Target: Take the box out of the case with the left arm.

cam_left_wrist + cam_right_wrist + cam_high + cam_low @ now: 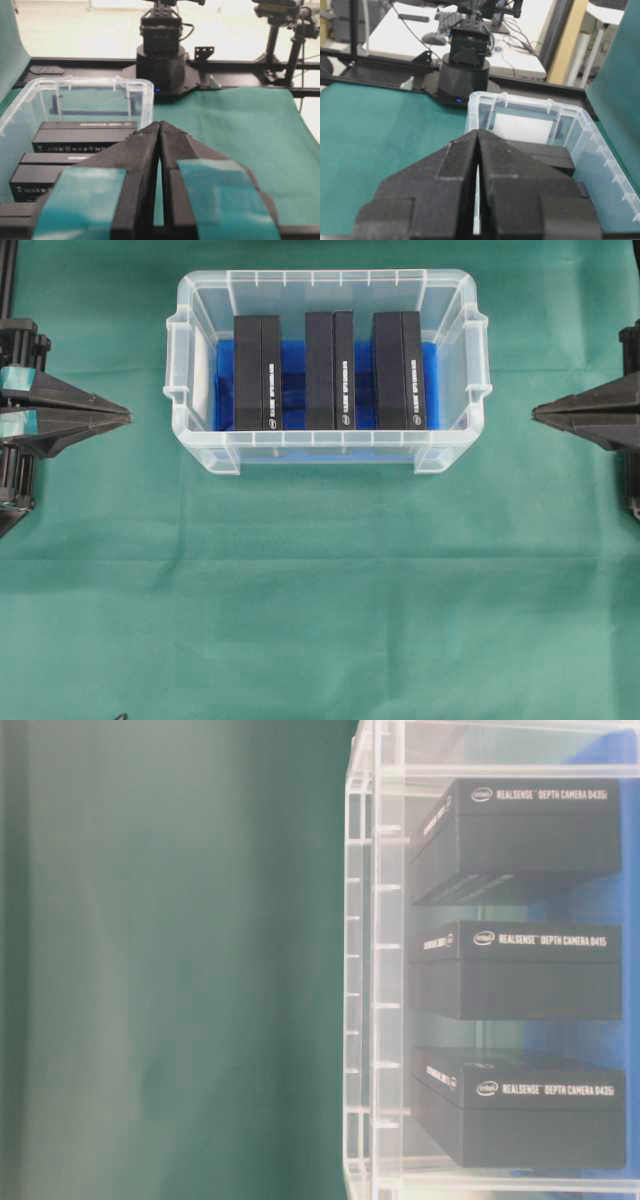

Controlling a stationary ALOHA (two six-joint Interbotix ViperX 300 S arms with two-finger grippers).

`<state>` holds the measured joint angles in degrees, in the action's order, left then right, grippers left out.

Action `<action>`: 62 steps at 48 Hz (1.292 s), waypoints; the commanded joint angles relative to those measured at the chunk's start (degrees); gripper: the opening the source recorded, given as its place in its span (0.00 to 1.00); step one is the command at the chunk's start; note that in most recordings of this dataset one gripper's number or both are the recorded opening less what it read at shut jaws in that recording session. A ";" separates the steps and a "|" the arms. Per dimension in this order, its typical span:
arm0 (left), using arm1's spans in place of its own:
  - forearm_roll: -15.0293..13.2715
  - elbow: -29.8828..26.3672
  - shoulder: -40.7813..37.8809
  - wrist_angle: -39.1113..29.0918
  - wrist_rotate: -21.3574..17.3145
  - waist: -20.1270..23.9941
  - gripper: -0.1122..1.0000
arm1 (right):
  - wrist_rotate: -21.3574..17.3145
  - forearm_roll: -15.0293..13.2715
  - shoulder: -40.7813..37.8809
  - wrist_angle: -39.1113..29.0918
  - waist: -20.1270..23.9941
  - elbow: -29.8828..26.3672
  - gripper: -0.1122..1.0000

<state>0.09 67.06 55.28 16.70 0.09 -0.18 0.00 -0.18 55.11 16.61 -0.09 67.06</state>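
The clear plastic case (196, 292) with a blue bottom stands at the upper middle of the green cloth. Three black boxes stand on edge inside it: a left box (257, 372), a middle box (330, 370) and a right box (399, 370). My left gripper (128, 417) rests shut left of the case, its tips a short way from the case's left wall, nothing between its fingers. My right gripper (534, 412) rests shut right of the case. In the left wrist view the shut left gripper (159, 125) points past the case's corner (145, 90), boxes (82, 135) to its left.
Green cloth (320, 620) covers the table around the case. In the table-level view the case wall (365, 970) stands at the right with the three boxes (520, 970) behind it. Arm bases and black rails (165, 60) stand at the table ends.
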 commanded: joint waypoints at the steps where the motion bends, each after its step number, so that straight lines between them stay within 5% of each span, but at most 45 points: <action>1: 1.49 -1.41 -0.53 -1.58 -0.35 0.44 0.11 | -0.18 0.35 -0.44 0.44 -0.26 -1.23 0.10; 20: 1.32 -6.06 0.35 -6.77 3.78 0.44 0.11 | -1.05 0.26 -1.05 -9.49 -0.44 -9.58 0.10; 26: 1.41 -12.66 0.35 -14.24 7.21 0.44 0.11 | -1.05 0.26 -1.32 -16.70 -0.70 -16.00 0.10; 38: 1.67 -26.37 -1.32 -30.94 7.47 0.44 0.11 | -1.05 0.26 -3.34 -29.09 -0.97 -27.95 0.10; 51: 1.49 -28.83 -2.37 -35.60 8.26 0.44 0.11 | -1.32 0.35 -5.54 -36.65 -0.97 -30.94 0.10; 62: 1.41 -33.13 -4.75 -53.79 12.22 0.44 0.11 | -4.13 0.09 -7.12 -51.33 -0.97 -33.40 0.10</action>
<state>1.49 37.00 51.59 -30.85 11.69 0.09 -3.25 -0.09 48.96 -29.09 -0.97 36.21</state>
